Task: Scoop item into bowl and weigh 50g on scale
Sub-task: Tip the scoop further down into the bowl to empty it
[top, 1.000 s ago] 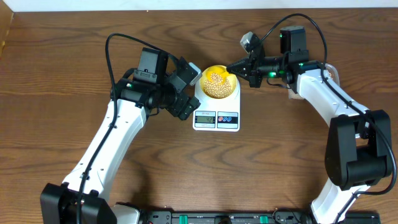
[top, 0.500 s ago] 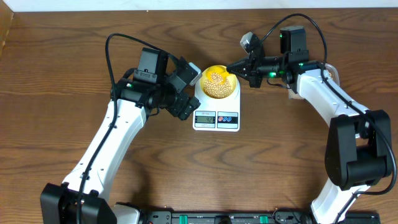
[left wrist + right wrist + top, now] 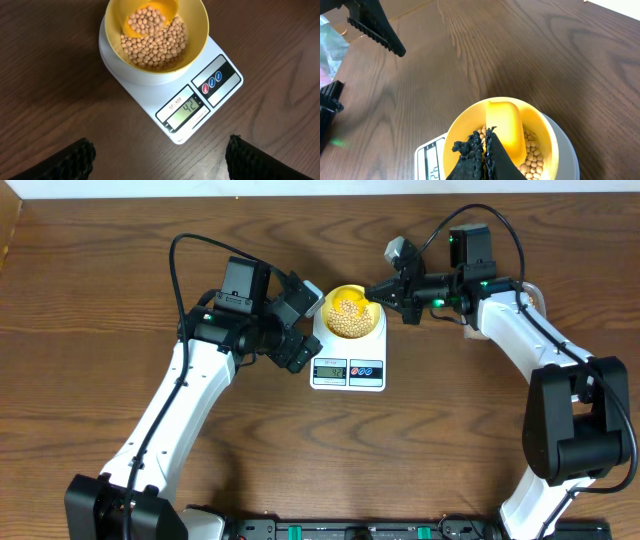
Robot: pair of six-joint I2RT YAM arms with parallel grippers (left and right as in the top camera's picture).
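1. The scale (image 3: 227,70) is sitting flat on the wooden table (image 3: 50,75), between the two arms in the overhead view.
2. The bowl (image 3: 196,37) is resting upright on the round platform of the scale, at the end away from the display (image 3: 187,109).
3. The beans (image 3: 155,42) are lying in a loose heap inside the bowl and are covering most of its floor.
4. The display is showing the figure 42; three round buttons (image 3: 212,82) are sitting just beside it.
5. The right gripper (image 3: 485,150) is reaching over the bowl's rim with its jaws pressed together on the near end of the scoop (image 3: 505,125).
6. The scoop is lying tilted inside the bowl, its far end against the inner wall and its lower part touching the beans.
7. The left gripper (image 3: 160,165) is hovering above the table just beside the display end of the scale, jaws spread wide and gripping nothing.
8. The left fingertips (image 3: 75,160) are standing clear of the scale and the bowl.
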